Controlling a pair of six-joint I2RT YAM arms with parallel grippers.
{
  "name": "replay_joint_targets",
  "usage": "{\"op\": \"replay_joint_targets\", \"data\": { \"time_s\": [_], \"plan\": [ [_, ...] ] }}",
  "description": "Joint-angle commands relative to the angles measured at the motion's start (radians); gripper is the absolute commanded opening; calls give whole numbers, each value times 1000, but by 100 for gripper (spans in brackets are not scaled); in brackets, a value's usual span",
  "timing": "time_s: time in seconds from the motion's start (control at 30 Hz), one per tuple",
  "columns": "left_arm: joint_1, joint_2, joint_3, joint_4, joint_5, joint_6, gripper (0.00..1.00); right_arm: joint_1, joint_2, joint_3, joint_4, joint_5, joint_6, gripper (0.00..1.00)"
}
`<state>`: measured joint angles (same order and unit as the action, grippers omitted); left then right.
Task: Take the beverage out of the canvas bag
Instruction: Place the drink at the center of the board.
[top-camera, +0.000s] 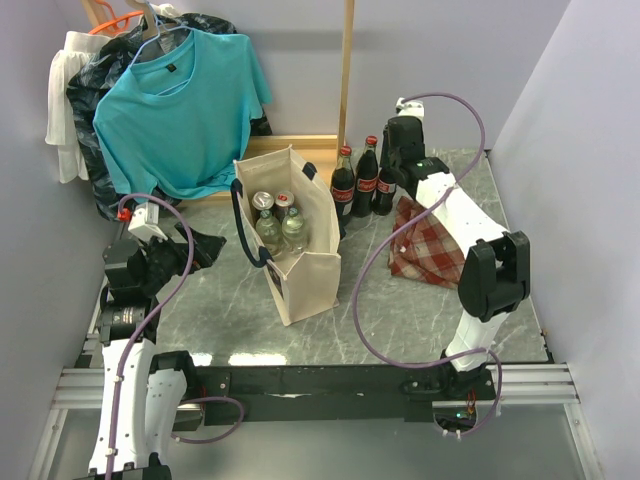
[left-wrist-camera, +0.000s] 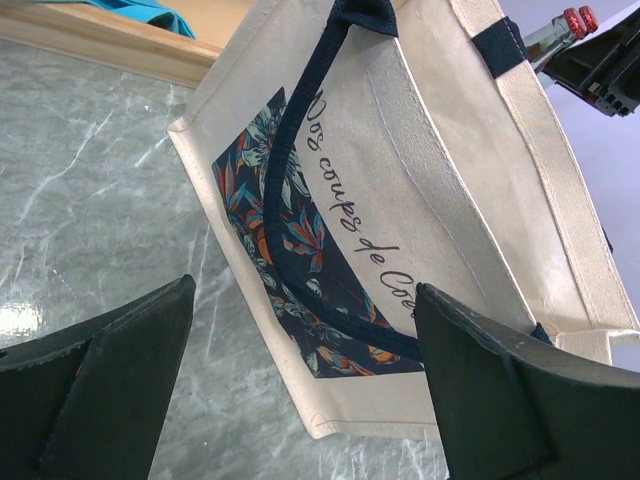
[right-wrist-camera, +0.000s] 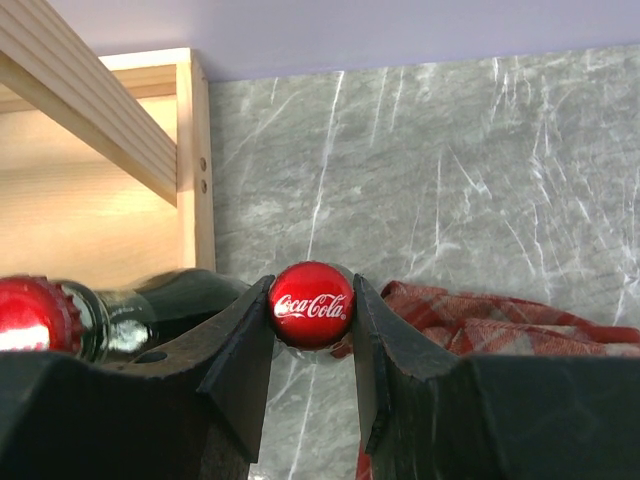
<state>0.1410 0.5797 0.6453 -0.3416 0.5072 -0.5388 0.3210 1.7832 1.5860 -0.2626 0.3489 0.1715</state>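
The cream canvas bag (top-camera: 300, 280) with navy handles stands mid-table, its printed side filling the left wrist view (left-wrist-camera: 430, 150). Two clear bottles (top-camera: 268, 225) stand inside it. My right gripper (top-camera: 392, 165) is behind and to the right of the bag, shut on the red cap of a dark cola bottle (right-wrist-camera: 311, 304). Beside that bottle stand two more cola bottles (top-camera: 343, 185), one of them at the left edge of the right wrist view (right-wrist-camera: 40, 315). My left gripper (top-camera: 205, 248) is open to the left of the bag, its jaws wide with nothing between them (left-wrist-camera: 305, 290).
A red-and-white plaid cloth lies right of the cola bottles, under the right arm. A wooden frame (top-camera: 347, 70) stands at the back with a teal T-shirt (top-camera: 180, 110) and other clothes hanging at the back left.
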Motion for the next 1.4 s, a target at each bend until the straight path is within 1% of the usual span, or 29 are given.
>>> {"op": "replay_joint_targets", "data": {
  "time_s": [0.0,0.1,0.2,0.33,0.8,0.93,1.07,1.13,1.2,1.23,1.27,1.37],
  "plan": [
    [5,-9,-1,18,5,-1,96,7,-97,-18,108,2,33,30],
    [3,-14,-1,16,-1,0,96,6,-97,-18,100,9,29,38],
    [3,-18,-1,16,-6,-3,96,6,-103,-30,102,9,33,38],
    [2,-17,-1,16,-3,-1,96,7,-105,-29,97,7,34,45],
    [0,-20,-1,16,-7,-3,96,7,-126,-21,57,33,39,48],
    [0,-18,-1,16,-6,-3,96,10,-185,-57,86,70,42,51],
    [0,-20,-1,16,-2,-1,96,13,-241,-67,89,78,39,49],
    [-1,-23,-1,16,-2,-3,96,13,-267,-54,86,71,26,53],
    [-1,-20,-1,16,-2,-1,96,12,-277,8,51,26,-4,57],
    [-1,-20,-1,16,-1,-3,96,13,-277,38,31,1,-13,57],
    [0,-17,-1,16,2,-1,96,13,-278,102,7,-34,-26,57],
    [-3,-17,-3,18,4,-1,96,13,-301,179,-46,-96,-52,58]
  ]
}}
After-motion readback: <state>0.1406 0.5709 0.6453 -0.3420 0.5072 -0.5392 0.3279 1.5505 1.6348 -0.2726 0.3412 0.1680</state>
